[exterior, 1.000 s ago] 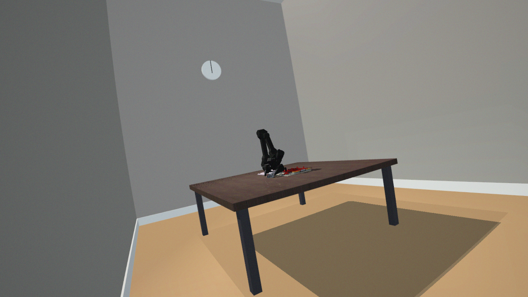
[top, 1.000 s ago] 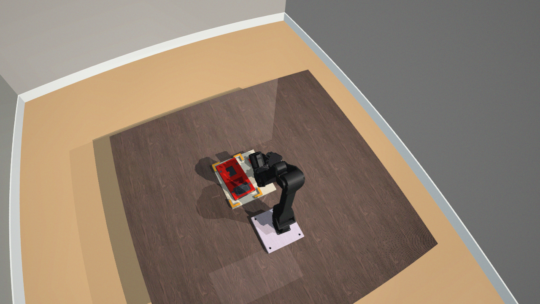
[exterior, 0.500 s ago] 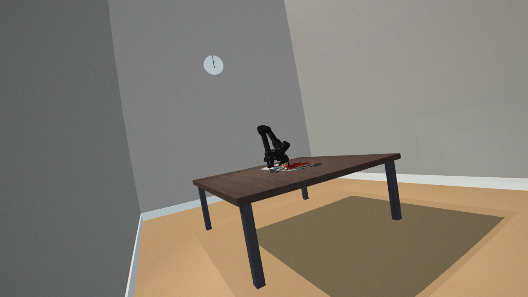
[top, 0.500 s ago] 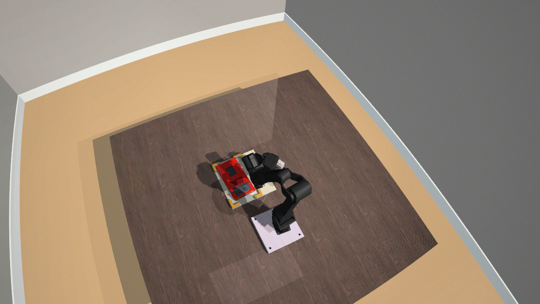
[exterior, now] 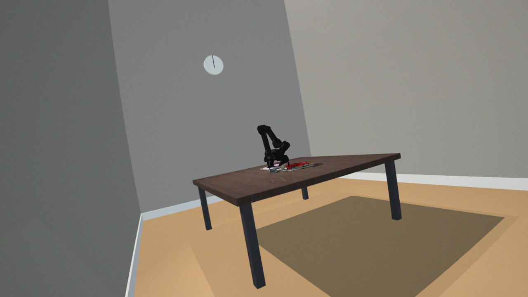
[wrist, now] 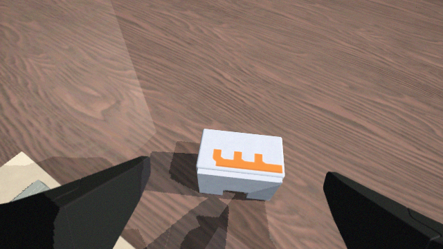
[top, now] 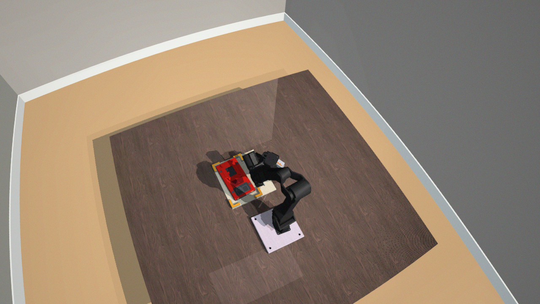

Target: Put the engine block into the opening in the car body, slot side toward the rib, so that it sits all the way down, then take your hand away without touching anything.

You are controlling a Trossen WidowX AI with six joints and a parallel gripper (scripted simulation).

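Note:
The engine block [wrist: 240,162] is a white box with an orange comb mark on top. It stands upright on the wooden table, and the notch in its bottom edge faces the wrist camera. My gripper [wrist: 237,172] [top: 268,157] is open; its two black fingers stand wide on either side of the block, a little above and behind it, touching nothing. The red car body [top: 233,177] [exterior: 299,164] lies on a beige mat [top: 267,186] [wrist: 17,171] to the left of the gripper, with dark openings in its top. In the top view the arm hides part of the block.
Orange corner brackets [top: 217,166] frame the car body on the mat. The arm's white base plate [top: 264,230] sits near the mat's front corner. The table [top: 339,151] [exterior: 332,169] extends well beyond the mat on all sides.

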